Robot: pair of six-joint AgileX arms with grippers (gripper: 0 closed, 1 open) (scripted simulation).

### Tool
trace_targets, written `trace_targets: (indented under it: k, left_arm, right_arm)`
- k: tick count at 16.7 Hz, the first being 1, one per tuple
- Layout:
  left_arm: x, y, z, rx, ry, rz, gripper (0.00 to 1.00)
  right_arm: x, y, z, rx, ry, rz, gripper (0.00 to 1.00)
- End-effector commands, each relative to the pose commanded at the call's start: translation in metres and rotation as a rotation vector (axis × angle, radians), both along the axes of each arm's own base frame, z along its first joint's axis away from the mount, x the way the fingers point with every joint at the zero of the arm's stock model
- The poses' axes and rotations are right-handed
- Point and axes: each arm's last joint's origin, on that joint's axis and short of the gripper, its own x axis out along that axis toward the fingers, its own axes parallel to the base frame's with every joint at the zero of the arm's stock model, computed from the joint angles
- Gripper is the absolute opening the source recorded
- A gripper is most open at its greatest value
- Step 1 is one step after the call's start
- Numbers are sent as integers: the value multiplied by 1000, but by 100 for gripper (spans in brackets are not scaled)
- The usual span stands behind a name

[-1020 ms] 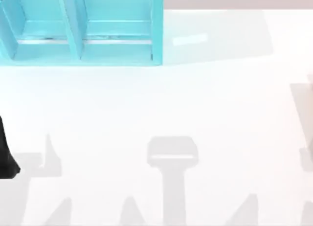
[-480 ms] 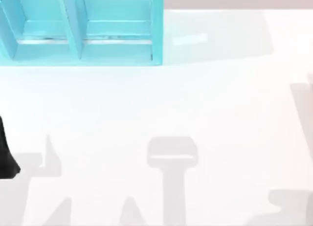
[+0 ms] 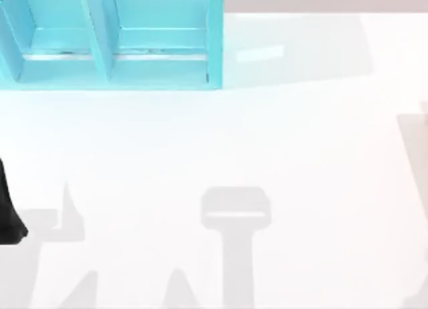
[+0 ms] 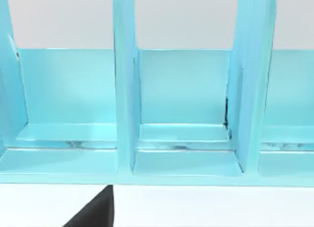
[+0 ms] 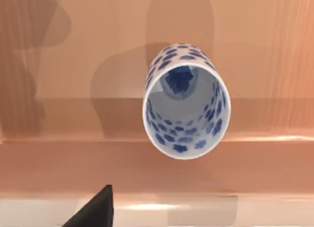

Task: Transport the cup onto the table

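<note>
The cup (image 5: pixel 184 106), white with blue speckles, shows in the right wrist view with its open mouth toward the camera. It rests on a brown wooden surface (image 5: pixel 73 158). A black part of my right gripper (image 5: pixel 95 210) is at the picture's edge, apart from the cup. The white table (image 3: pixel 281 142) fills most of the top view. My left arm (image 3: pixel 8 209) is a black shape at the table's left edge. A black part of my left gripper (image 4: pixel 95 212) faces the turquoise shelf.
A turquoise shelf unit (image 3: pixel 110 51) with upright dividers stands at the table's back left. Its compartments (image 4: pixel 184 114) in the left wrist view hold nothing. Grey shadows lie across the table's front half.
The shadow at the table's front right has slid toward the right edge and nearly left the top view. The left arm has not moved.
</note>
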Motion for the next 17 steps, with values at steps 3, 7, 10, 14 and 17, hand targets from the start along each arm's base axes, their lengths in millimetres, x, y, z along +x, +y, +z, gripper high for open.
trace_targets:
  k: [3, 7, 10, 14, 17]
  left_arm:
    - [0, 0, 0, 0, 0, 0, 100]
    - [0, 0, 0, 0, 0, 0, 100]
    - [0, 0, 0, 0, 0, 0, 100]
    - [0, 0, 0, 0, 0, 0, 100]
    - [0, 0, 0, 0, 0, 0, 100]
  right_arm:
    - [0, 0, 0, 0, 0, 0, 100]
    - [1, 0, -11, 3, 4, 1, 100]
    - [4, -2, -42, -1, -1, 0, 100]
    - [3, -2, -87, -5, -6, 0, 100]
    - [0, 0, -100, 0, 0, 0, 100]
